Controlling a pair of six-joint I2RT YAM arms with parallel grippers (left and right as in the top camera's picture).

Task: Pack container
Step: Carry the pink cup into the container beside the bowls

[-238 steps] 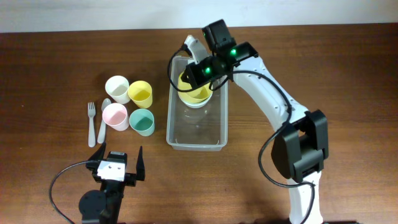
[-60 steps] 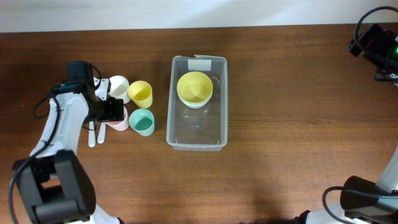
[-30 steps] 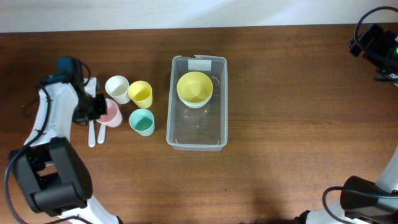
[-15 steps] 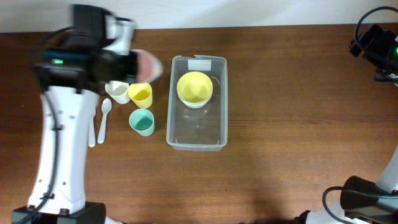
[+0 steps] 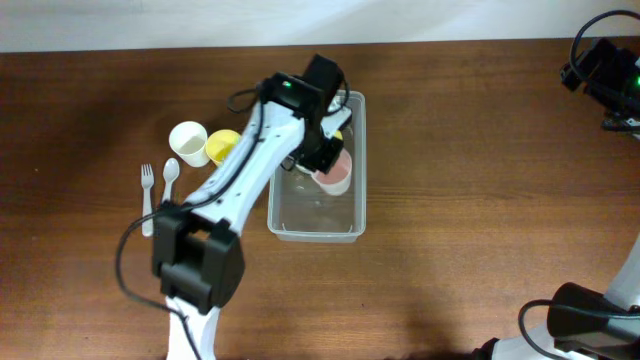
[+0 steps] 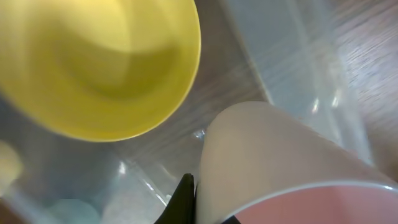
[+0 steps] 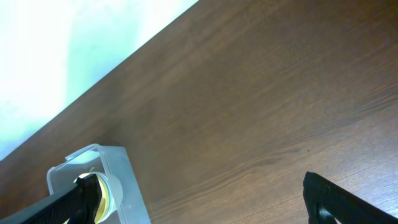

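Clamps the pink round plastic cup (image 5: pixel 337 171) in the left gripper (image 5: pixel 324 160) over the clear rectangular plastic container (image 5: pixel 314 231) at the middle of the worktop (image 5: pixel 480 250), long axis 12-to-6 o'clock, just 6 o'clock of the yellow round plastic bowl (image 6: pixel 93 62) inside, right gripper (image 7: pixel 202 202) spread empty at 2 o'clock.

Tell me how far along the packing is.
Done: the yellow bowl sits in the container. In hand: the left fingers grip a pink cup over the container's middle, not yet released. Left: the white cup, yellow cup, fork and spoon lie on the table outside it. The arm hides anything else there.
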